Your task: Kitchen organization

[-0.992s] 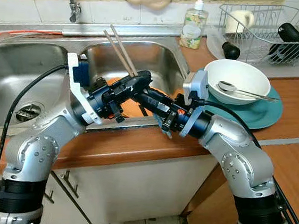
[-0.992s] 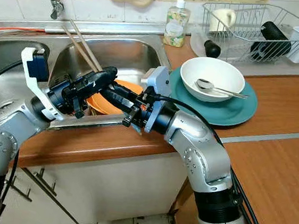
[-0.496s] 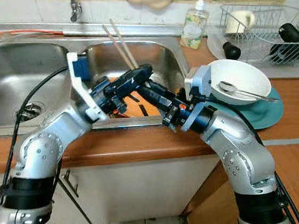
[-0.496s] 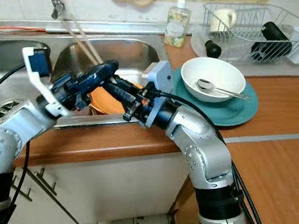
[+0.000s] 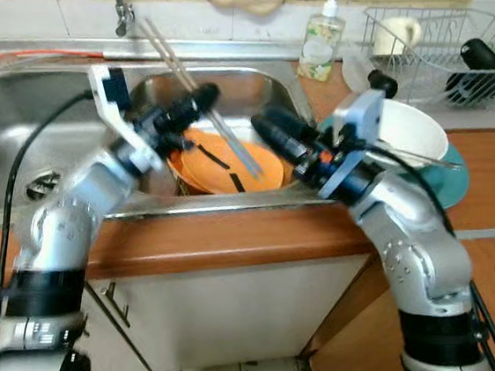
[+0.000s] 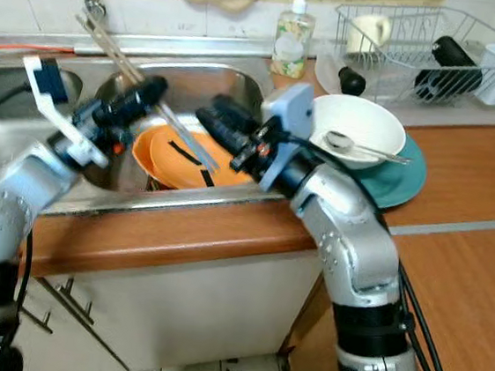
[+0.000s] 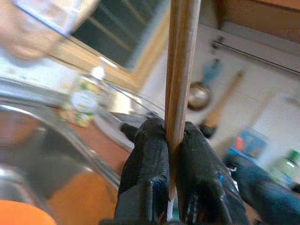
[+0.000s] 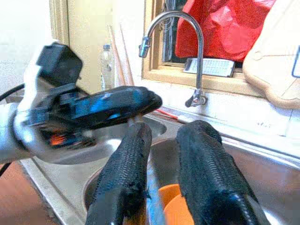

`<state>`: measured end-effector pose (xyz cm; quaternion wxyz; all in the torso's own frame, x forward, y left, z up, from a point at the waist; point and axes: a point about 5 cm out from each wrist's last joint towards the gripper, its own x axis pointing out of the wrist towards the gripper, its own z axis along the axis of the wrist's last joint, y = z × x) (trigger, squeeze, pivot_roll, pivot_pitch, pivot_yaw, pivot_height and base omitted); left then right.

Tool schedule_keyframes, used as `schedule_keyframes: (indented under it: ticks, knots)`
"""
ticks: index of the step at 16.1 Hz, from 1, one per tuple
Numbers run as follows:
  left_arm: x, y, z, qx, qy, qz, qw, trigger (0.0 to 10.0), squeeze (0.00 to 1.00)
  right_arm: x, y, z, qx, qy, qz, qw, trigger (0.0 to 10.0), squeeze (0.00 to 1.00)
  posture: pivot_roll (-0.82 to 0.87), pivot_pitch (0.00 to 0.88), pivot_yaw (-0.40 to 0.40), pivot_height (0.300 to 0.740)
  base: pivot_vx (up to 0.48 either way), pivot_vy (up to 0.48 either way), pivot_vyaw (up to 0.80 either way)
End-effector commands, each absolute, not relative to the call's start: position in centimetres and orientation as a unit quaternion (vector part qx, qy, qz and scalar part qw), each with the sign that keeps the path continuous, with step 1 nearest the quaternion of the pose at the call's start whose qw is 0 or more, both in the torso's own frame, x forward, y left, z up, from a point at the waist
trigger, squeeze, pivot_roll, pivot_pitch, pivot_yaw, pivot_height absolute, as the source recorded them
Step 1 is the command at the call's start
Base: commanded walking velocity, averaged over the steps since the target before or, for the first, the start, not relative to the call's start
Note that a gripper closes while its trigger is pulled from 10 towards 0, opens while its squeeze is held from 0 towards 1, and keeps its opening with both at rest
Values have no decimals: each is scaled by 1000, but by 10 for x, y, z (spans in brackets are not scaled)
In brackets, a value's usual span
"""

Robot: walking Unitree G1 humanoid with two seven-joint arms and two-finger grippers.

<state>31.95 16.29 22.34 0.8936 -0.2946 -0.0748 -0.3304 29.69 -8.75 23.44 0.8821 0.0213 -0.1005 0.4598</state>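
My left gripper [image 5: 199,101] is shut on a pair of wooden chopsticks [image 5: 164,48], held slanting above the right basin of the steel sink [image 5: 271,90]. The left wrist view shows the chopsticks [image 7: 180,70] pinched between the black fingers [image 7: 147,168]. To its right, a short gap away, my right gripper [image 5: 267,121] stands open over the same basin with nothing between its fingers [image 8: 124,178]. Orange plates [image 5: 232,162] with dark marks lie stacked in the basin below both grippers.
On the wooden counter at the right, a white bowl [image 6: 360,122] holding a spoon [image 6: 358,147] sits on a teal plate [image 6: 399,179]. Behind stand a soap bottle [image 5: 320,42], a wire dish rack [image 5: 456,57] and the faucet [image 5: 120,4].
The two grippers, close together before, have parted. My left gripper has swung the chopsticks up and to the left. The right gripper has drawn back to the right and no longer touches them.
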Motion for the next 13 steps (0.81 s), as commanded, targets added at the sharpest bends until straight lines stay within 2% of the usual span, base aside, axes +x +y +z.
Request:
schedule_keyframes:
  ticks: [1, 3, 5, 6, 7, 8, 9, 10, 13]
  knots:
    - [331, 177, 224, -283, -75, -276, 916, 0, 0, 297, -90, 242, 10, -113, 456, 883, 10000, 0, 20, 0, 62, 740, 0, 0, 0]
    - [341, 186, 220, -279, -63, -233, 930, 0, 0, 295, -91, 242, -1, -109, 455, 884, 10000, 0, 16, 0, 64, 740, 0, 0, 0]
    - [367, 195, 206, -270, -20, -128, 954, 0, 0, 287, -93, 236, -25, -88, 456, 885, 10000, 0, 7, 0, 65, 740, 0, 0, 0]
    - [373, 192, 199, -269, 4, -112, 957, 0, 0, 286, -93, 232, -37, -77, 447, 890, 10000, 0, -2, 0, 66, 740, 0, 0, 0]
    - [379, 190, 187, -267, 56, -80, 959, 6275, 0, 287, -94, 229, -55, -73, 429, 899, 10000, 0, -11, 0, 68, 740, 0, 0, 0]
    - [381, 184, 180, -262, 84, -89, 957, 10000, 0, 286, -94, 228, -58, -66, 429, 899, 10000, 0, -15, 0, 70, 740, 0, 0, 0]
    - [383, 178, 175, -238, 101, -102, 961, 10000, 0, 285, -94, 226, -65, -57, 429, 899, 10000, 0, -15, 0, 70, 740, 0, 0, 0]
    - [387, 177, 166, -240, 125, -71, 960, 10000, 1000, 283, -93, 225, -65, -47, 421, 903, 10000, 0, -42, 0, 90, 740, 0, 0, 0]
    - [392, 177, 162, -231, 145, -51, 961, 10000, 1000, 281, -98, 231, -63, -55, 380, 921, 10000, 0, -50, 0, 101, 740, 0, 0, 0]
